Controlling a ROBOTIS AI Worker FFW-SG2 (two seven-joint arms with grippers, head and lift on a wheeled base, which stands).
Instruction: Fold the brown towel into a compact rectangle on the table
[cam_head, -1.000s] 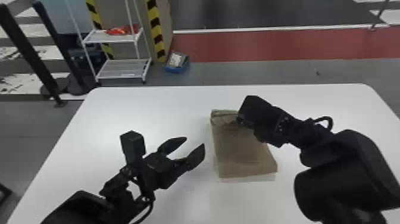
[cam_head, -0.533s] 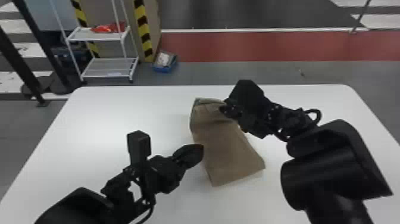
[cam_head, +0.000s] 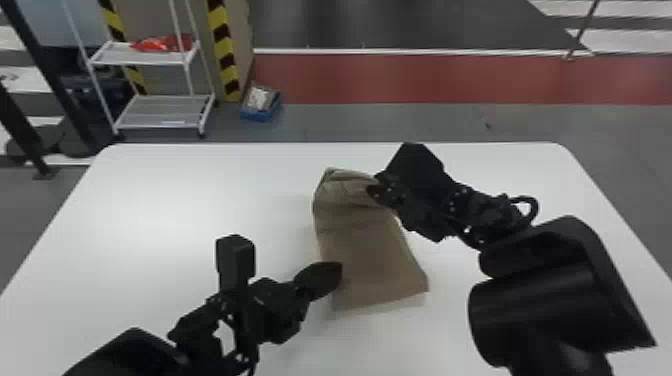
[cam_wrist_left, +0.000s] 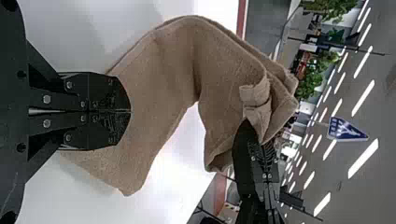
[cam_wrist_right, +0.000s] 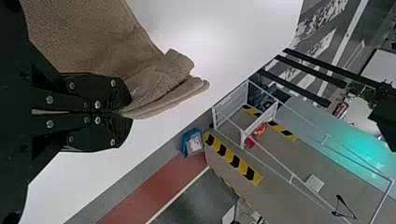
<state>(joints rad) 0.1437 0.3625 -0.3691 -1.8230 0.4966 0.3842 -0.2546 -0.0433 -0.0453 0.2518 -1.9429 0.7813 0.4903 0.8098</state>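
The right gripper (cam_head: 374, 192) is clamped on the far right part of the brown towel (cam_head: 370, 262), with a bunched fold coming out from its fingertips. The left gripper (cam_head: 339, 272) has its fingers together at the towel's near left edge. Whether any cloth is caught between them cannot be told, as the fingers cover that patch in the left wrist view.

The brown towel lies right of the middle of the white table (cam_head: 175, 215), its near part low over the surface and its far part raised into an arch. The right gripper hides the far right corner in the head view; in the left wrist view the raised cloth overlaps that gripper's fingertips. The number of layers cannot be made out. Both arms run out of the head view along the near side.

A second ago the left gripper's fingers were spread and clear of the towel, to its left; now they are together at its edge. The towel lay squarer then, with a nearly level near edge; that edge now slants, and the far end is more creased. The head view itself has shifted a little too.
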